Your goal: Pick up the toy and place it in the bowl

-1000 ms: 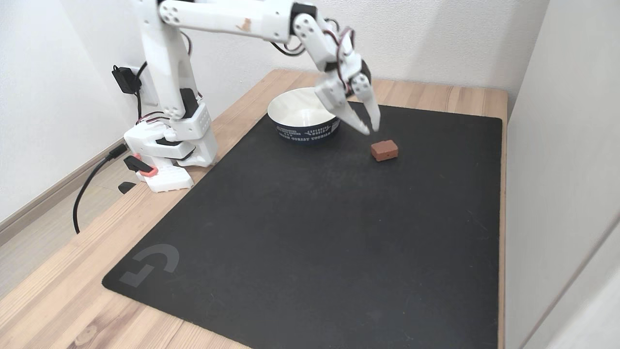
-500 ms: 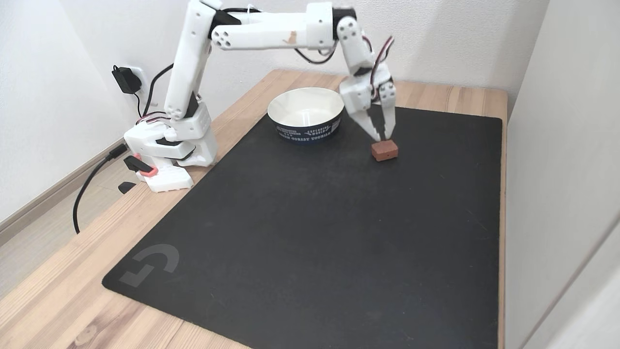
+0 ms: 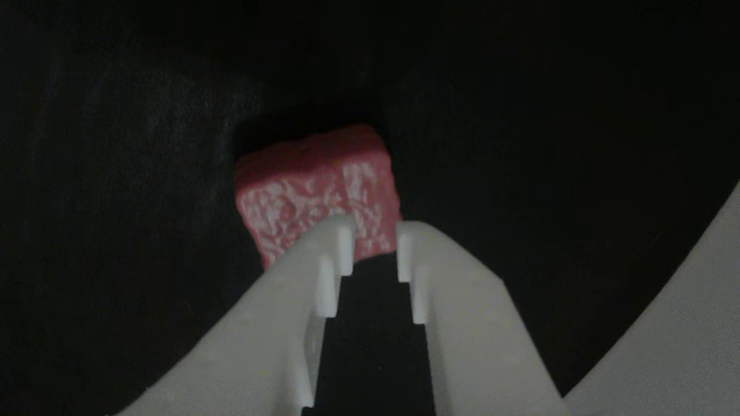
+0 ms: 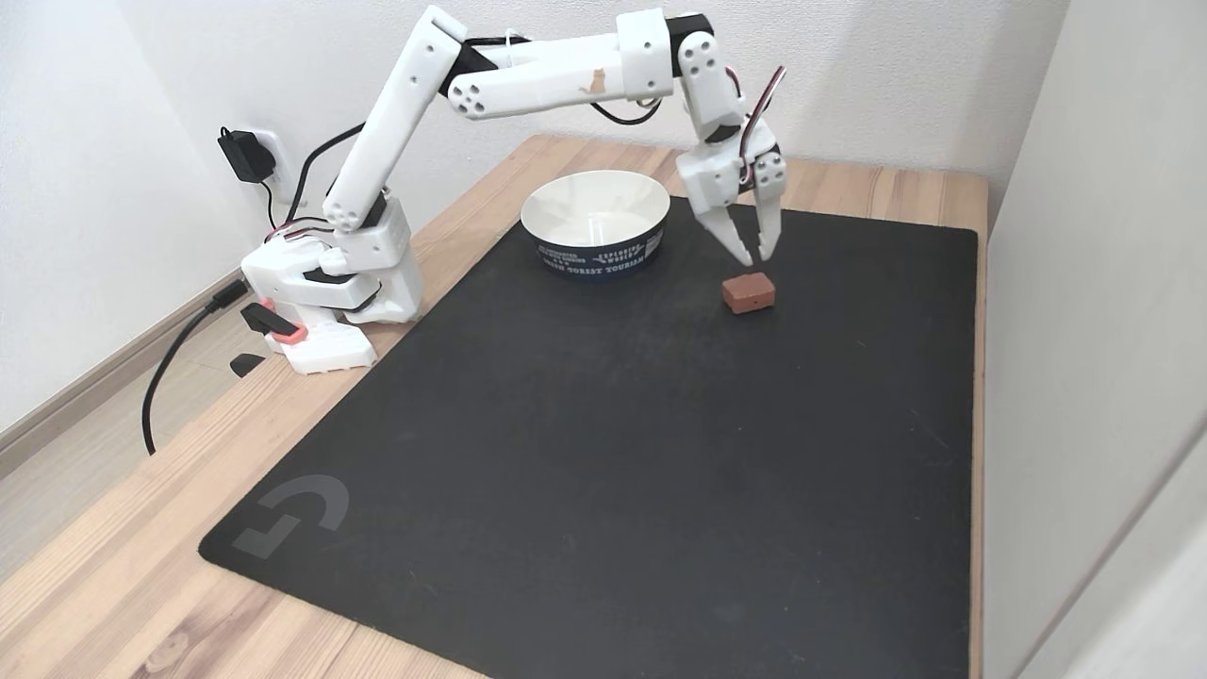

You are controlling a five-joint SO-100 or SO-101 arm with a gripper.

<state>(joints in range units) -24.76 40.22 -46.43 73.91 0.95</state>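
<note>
The toy [image 4: 749, 292], a small red block, lies on the black mat a little to the right of the bowl [image 4: 596, 256], which is white inside with a dark blue wall. In the fixed view my white gripper [image 4: 757, 258] points down, its tips just above and slightly behind the toy, not touching it. In the other view the toy [image 3: 315, 185] shows a rough face mottled white just beyond my gripper [image 3: 374, 237]. Its fingers stand narrowly open with only dark mat between them.
A black mat [image 4: 585, 453] covers most of the wooden table [image 4: 113, 585]. The arm's base [image 4: 325, 292] stands at the table's left edge with cables and a wall plug [image 4: 243, 156] behind. A pale wall panel [image 4: 1084, 283] runs along the right edge.
The arm has stretched out, carrying the gripper from beside the bowl rightward to over the toy. The fingers have not narrowed. The toy and bowl have not moved.
</note>
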